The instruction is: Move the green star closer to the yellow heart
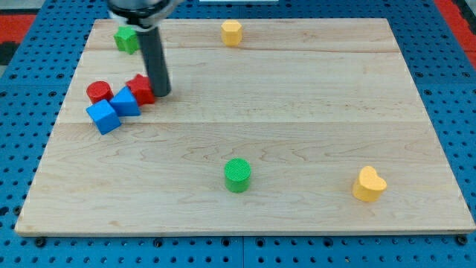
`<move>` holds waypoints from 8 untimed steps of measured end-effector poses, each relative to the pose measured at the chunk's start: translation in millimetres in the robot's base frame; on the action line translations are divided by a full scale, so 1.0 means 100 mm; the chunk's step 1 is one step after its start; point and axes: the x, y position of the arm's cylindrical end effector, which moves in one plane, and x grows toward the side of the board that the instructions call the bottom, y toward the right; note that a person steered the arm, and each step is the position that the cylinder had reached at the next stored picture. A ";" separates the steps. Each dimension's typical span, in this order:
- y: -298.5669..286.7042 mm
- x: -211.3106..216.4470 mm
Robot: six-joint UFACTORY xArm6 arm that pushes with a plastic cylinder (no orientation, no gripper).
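The green star (125, 38) lies at the view's top left, near the board's top edge, partly hidden by the rod. The yellow heart (368, 184) lies at the view's bottom right. My tip (161, 93) rests on the board just right of a red block (140, 88), below and right of the green star and far from the yellow heart.
A red cylinder (99, 92) and a blue cube and a blue triangular block cluster with the red block at the left. A yellow block (231, 33) sits at top centre. A green cylinder (238, 175) stands at bottom centre. The wooden board (297, 112) lies on a blue pegboard.
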 end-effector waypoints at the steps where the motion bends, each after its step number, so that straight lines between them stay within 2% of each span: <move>1: 0.20 -0.07; 4: 0.24 -0.55; 6: 0.24 -0.68; 7: 0.14 -0.68; 8: -0.22 -0.68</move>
